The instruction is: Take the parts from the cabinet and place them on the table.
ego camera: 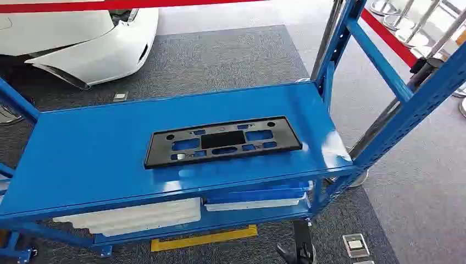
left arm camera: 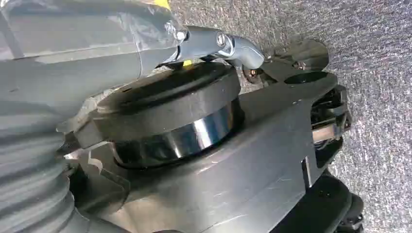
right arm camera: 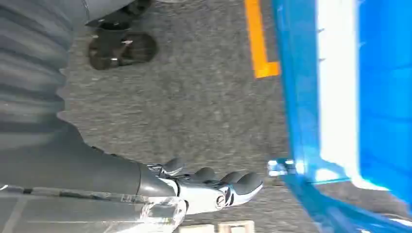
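I'm at the reach step: my right hand (right arm camera: pixel 209 189) hangs empty, fingers loosely apart, below the blue shelf (ego camera: pixel 88 148). Left hand's state: open, hanging still. Next, lift toward the black plate (ego camera: pixel 222 141) on it.

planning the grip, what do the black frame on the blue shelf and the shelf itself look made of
Black frame: probably moulded plastic, matte black, judging by its thin flat shape, rectangular cutouts and lack of shine. Blue shelf: apparently sheet metal with glossy blue paint; it shows bright reflections near its right end and sits on perforated blue uprights.
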You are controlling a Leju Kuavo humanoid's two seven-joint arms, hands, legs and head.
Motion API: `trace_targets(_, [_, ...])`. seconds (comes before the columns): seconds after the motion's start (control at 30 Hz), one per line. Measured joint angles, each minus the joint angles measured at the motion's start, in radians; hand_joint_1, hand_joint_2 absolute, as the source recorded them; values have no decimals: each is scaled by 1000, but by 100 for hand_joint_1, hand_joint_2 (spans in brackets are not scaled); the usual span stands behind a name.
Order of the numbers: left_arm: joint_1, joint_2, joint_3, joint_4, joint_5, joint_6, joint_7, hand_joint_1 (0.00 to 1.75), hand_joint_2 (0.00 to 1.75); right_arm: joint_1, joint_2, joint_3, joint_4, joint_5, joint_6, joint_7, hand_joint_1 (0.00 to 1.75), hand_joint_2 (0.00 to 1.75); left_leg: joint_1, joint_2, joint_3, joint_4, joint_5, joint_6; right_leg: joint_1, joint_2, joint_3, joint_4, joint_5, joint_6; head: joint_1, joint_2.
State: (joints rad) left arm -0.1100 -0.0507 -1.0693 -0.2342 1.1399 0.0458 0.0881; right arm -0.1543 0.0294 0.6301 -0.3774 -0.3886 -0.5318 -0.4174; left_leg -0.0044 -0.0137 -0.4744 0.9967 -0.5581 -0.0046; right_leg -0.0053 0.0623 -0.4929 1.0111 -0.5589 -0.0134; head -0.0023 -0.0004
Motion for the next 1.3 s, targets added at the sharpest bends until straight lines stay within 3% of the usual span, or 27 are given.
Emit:
trace_targets(0.23, [-9,-1,-59,9,30,1,0,0,175,20,-4,-30,-166,32,40,-45,0,175,0,0,1,0,0,0,0,0,0,0,0,0,-1,0])
trace_targets(0.5, [-13,-2,-105,17,47,-1,2,0,175,20,-30,-31,-329,-74,214,-73,0,175,0,0,1,0,0,0,0,0,1,0,0,0,-1,0])
trace_targets(0.97, [-24,-9,-181,31,66,-1,2,0,175,2,-71,9,-513,-260,658,-82,0,175,0,0,0,0,0,0,0,0,0,0,0,0,-1,0])
trace_targets(1.3, [-28,-10,-203,37,85,-1,-5,0,175,4,-79,10,-506,-372,938,10,0,175,-4,3,-3,0,0,0,0,9,-7,2,1,0,1,0])
